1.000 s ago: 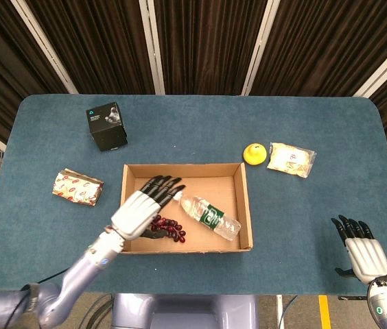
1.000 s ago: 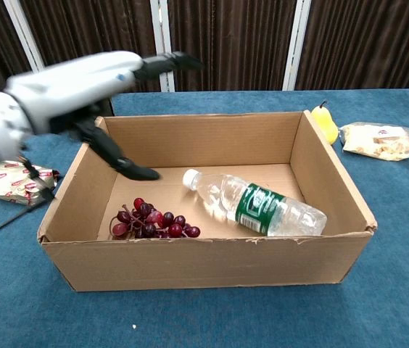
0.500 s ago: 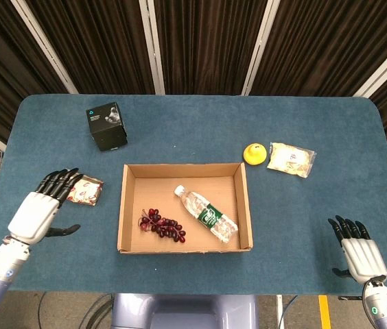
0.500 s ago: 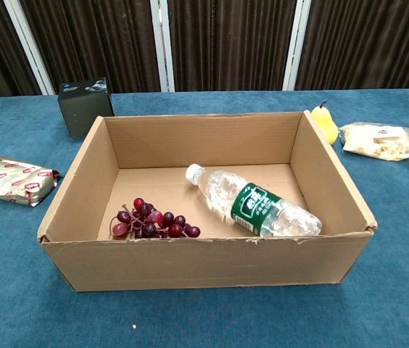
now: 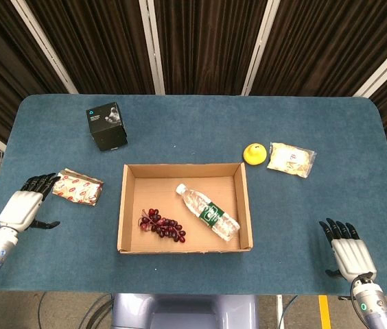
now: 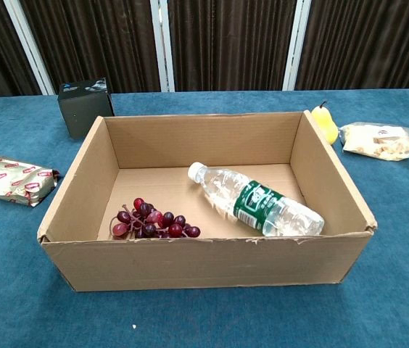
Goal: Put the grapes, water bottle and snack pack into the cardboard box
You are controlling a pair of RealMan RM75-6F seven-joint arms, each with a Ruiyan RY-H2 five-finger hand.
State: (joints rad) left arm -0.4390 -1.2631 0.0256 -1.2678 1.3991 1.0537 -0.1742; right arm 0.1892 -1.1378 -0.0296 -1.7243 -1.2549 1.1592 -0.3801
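Shifted water bottle (image 5: 208, 212), cap toward far-left.

Dark red grapes (image 5: 163, 227); green-labelled clear water bottle (image 5: 208, 212); brown cardboard box (image 5: 120, 214); blue table (image 5: 193, 130).

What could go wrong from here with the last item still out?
1. Two packs lie outside the brown cardboard box: a red-patterned wrapped snack pack by the left hand and a clear bag of pale snacks. The wrong one might get picked.
2. The clear plastic water bottle lies on its side and may roll if the box is bumped.
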